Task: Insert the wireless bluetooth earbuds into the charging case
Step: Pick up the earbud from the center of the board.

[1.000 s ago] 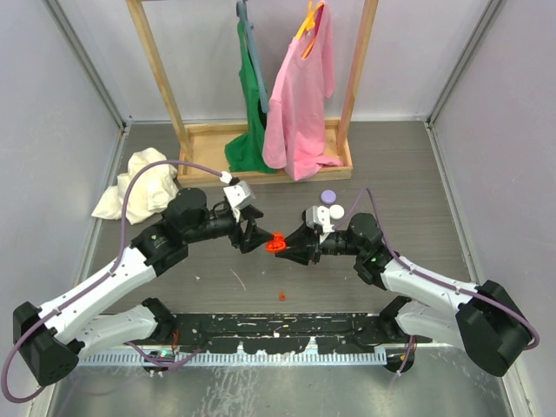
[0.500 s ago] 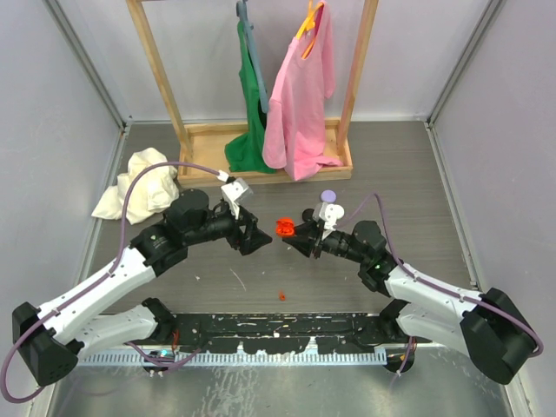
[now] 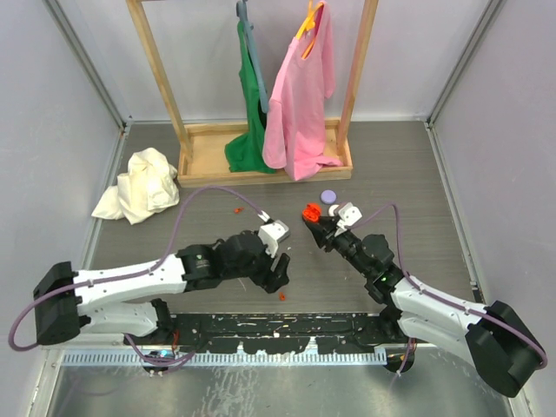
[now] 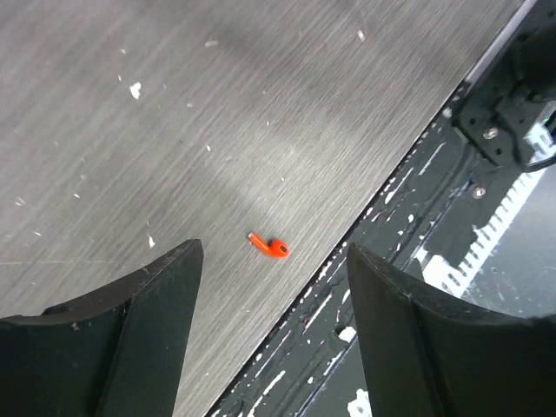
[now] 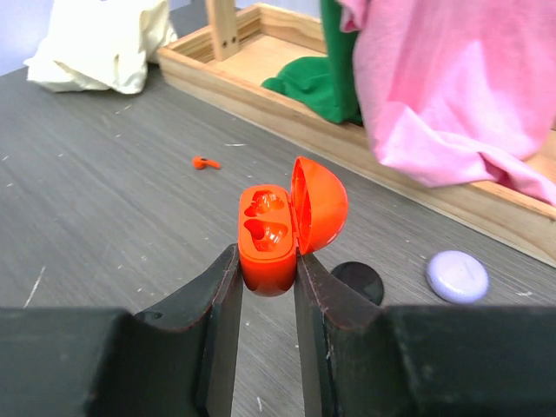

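My right gripper (image 5: 267, 269) is shut on the orange charging case (image 5: 271, 233), held above the table with its lid open and both sockets empty; it shows in the top view (image 3: 311, 212) too. One orange earbud (image 4: 268, 247) lies on the table near the front edge, just ahead of my open, empty left gripper (image 4: 274, 330); in the top view it lies (image 3: 281, 296) next to the left gripper (image 3: 280, 276). A second orange earbud (image 5: 205, 162) lies farther back, seen in the top view (image 3: 237, 210).
A wooden rack base (image 3: 265, 152) with green and pink garments (image 3: 301, 95) stands at the back. A cream cloth (image 3: 141, 185) lies at the left. A lilac disc (image 5: 457, 276) and a black disc (image 5: 358, 280) lie by the case. The black rail (image 3: 278, 328) runs along the front edge.
My left arm has swung down and toward the front edge, over the earbud there. My right gripper has carried the case back and to the right.
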{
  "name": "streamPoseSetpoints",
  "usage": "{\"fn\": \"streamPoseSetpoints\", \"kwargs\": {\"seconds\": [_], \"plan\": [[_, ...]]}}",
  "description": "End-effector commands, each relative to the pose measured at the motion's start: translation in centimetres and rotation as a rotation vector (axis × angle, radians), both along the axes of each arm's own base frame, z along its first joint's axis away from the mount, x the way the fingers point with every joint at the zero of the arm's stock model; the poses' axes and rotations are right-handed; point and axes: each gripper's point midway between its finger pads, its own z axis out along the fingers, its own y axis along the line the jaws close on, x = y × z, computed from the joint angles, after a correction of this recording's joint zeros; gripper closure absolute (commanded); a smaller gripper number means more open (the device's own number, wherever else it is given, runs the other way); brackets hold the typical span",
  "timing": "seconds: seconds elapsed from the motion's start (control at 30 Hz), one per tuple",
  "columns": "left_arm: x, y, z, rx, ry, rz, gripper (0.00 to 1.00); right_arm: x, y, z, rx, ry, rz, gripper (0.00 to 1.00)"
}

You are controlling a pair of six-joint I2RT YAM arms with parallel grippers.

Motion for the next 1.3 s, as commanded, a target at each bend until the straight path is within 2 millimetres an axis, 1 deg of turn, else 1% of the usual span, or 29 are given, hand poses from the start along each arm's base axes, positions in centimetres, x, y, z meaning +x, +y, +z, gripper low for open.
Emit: {"fn": "streamPoseSetpoints", "kwargs": {"seconds": [0.0, 0.1, 0.17, 0.3, 0.4, 0.57, 0.67, 0.77, 1.0, 1.17, 1.27], "plan": [[0.0, -0.8, -1.1, 0.05, -0.034, 0.114, 0.32, 1.4, -2.0, 3.0, 0.085, -0.09, -0.133, 0.99], [-1.1, -1.5, -3.0, 0.118, -0.039, 0.134, 0.32, 1.7, -2.6, 2.9, 0.094, -0.087, -0.173, 0.99], [-2.0, -1.9, -4.8, 0.177, -0.032, 0.136, 0.32, 1.7, -3.0, 2.8, 0.102, -0.089, -0.192, 0.99], [-3.1, -2.3, -7.3, 0.257, -0.026, 0.156, 0.33, 1.8, -3.4, 2.9, 0.109, -0.092, -0.21, 0.99], [-3.4, -2.5, -8.8, 0.315, -0.021, 0.177, 0.35, 1.9, -3.5, 2.6, 0.107, -0.086, -0.219, 0.99], [-3.0, -2.1, -10.5, 0.371, -0.034, 0.207, 0.41, 1.9, -3.5, 2.7, 0.11, -0.087, -0.219, 0.99], [-3.0, -2.0, -11.0, 0.387, -0.033, 0.21, 0.46, 1.9, -3.5, 2.7, 0.11, -0.084, -0.222, 0.99], [-2.7, -1.1, -11.5, 0.425, -0.047, 0.228, 0.55, 1.9, -3.4, 2.8, 0.115, -0.086, -0.218, 0.99], [-0.7, 1.5, -11.3, 0.488, -0.098, 0.289, 0.66, 1.8, -3.3, 2.8, 0.116, -0.084, -0.209, 0.99], [1.6, 3.6, -11.1, 0.509, -0.116, 0.337, 0.66, 1.9, -3.2, 2.6, 0.112, -0.078, -0.21, 0.99], [3.3, 5.2, -11.0, 0.532, -0.134, 0.372, 0.64, 1.9, -3.2, 2.6, 0.11, -0.076, -0.21, 0.99]]}}
